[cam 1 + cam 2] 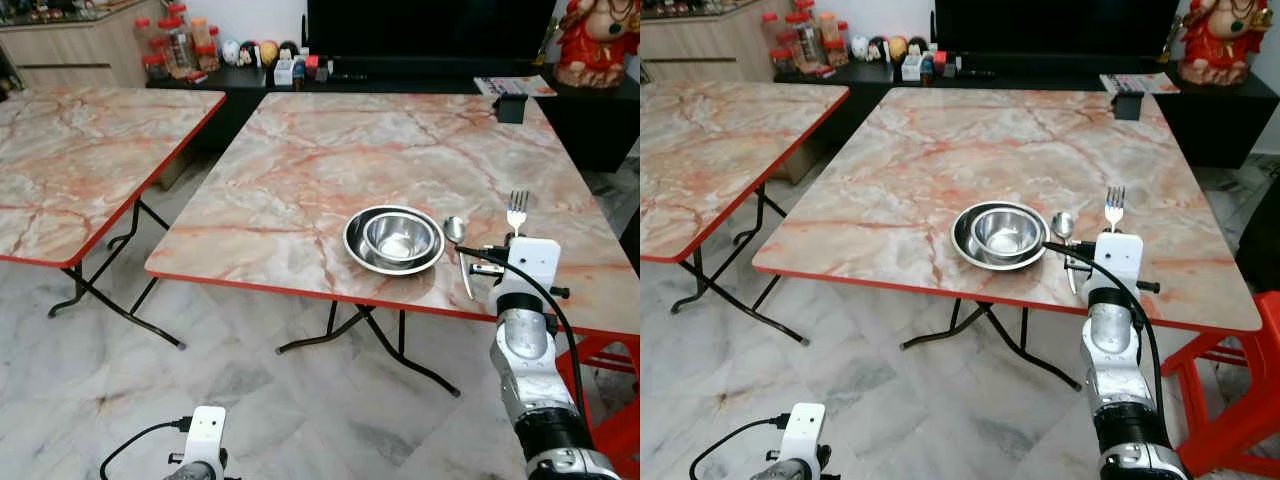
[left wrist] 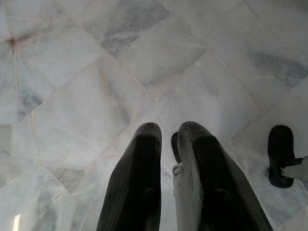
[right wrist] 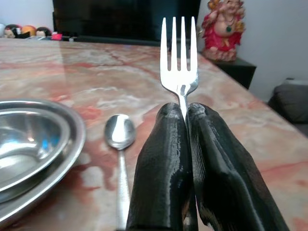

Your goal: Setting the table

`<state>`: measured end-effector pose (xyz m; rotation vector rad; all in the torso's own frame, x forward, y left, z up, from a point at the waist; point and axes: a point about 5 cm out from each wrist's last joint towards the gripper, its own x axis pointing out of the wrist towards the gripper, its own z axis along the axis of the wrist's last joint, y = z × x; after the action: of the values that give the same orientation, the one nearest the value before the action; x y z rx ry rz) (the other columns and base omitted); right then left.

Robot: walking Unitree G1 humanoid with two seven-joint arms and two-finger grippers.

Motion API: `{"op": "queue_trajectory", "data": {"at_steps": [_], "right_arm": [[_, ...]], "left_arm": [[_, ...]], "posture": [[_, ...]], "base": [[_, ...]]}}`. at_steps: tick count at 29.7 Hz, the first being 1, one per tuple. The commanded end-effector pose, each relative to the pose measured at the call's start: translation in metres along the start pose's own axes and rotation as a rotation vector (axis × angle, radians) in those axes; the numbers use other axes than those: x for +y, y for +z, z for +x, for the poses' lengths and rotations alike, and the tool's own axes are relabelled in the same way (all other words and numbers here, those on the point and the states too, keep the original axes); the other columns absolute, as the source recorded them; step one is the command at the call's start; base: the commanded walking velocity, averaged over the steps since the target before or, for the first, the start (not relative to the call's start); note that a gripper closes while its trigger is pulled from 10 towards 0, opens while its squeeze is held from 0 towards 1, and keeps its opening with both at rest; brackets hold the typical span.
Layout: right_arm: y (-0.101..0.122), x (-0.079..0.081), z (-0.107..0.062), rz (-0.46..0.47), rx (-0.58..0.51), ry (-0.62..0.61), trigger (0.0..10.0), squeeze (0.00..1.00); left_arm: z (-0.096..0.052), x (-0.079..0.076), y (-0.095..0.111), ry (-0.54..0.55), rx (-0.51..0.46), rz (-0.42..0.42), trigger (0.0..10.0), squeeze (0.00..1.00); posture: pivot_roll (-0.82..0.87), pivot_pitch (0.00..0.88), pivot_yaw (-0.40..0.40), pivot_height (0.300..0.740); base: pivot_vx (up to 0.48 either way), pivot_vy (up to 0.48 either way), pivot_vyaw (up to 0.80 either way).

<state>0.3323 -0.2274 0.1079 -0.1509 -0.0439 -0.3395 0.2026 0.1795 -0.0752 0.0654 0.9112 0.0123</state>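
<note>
A steel bowl [image 1: 402, 236] sits inside a steel plate [image 1: 356, 252] near the front edge of the marble table [image 1: 330, 170]. A spoon [image 1: 458, 240] lies just right of the plate, bowl end away from me. My right gripper [image 3: 185, 111] is shut on a fork [image 1: 517, 210], tines pointing up, held over the table's front right part beside the spoon [image 3: 120, 137]. My left gripper [image 2: 168, 132] hangs low over the floor, its fingers almost together with nothing between them.
A second marble table [image 1: 80, 160] stands to the left with a floor gap between. A small black box [image 1: 510, 107] sits at the far right of the main table. A red stool [image 1: 1240, 390] stands at my right. A dark cabinet [image 1: 400, 75] with jars and a red figurine [image 1: 595, 40] runs behind.
</note>
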Motion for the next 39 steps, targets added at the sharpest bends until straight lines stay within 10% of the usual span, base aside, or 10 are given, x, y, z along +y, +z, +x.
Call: {"op": "queue_trajectory", "data": {"at_steps": [1, 39], "right_arm": [[0.0050, 0.0053, 0.0048, 0.050, 0.009, -0.001, 10.0, 0.00], [0.0107, 0.0089, 0.0112, 0.118, -0.029, -0.006, 10.0, 0.00]], "left_arm": [[-0.0002, 0.0008, -0.0012, 0.008, 0.002, -0.010, 10.0, 0.00], [-0.0005, 0.0015, -0.0025, 0.006, 0.004, -0.012, 10.0, 0.00]], "posture": [[-0.13, 0.000, 0.042, 0.740], [-0.12, 0.000, 0.042, 0.740]], "base": [[0.000, 0.000, 0.00], [0.164, 0.000, -0.24]]}}
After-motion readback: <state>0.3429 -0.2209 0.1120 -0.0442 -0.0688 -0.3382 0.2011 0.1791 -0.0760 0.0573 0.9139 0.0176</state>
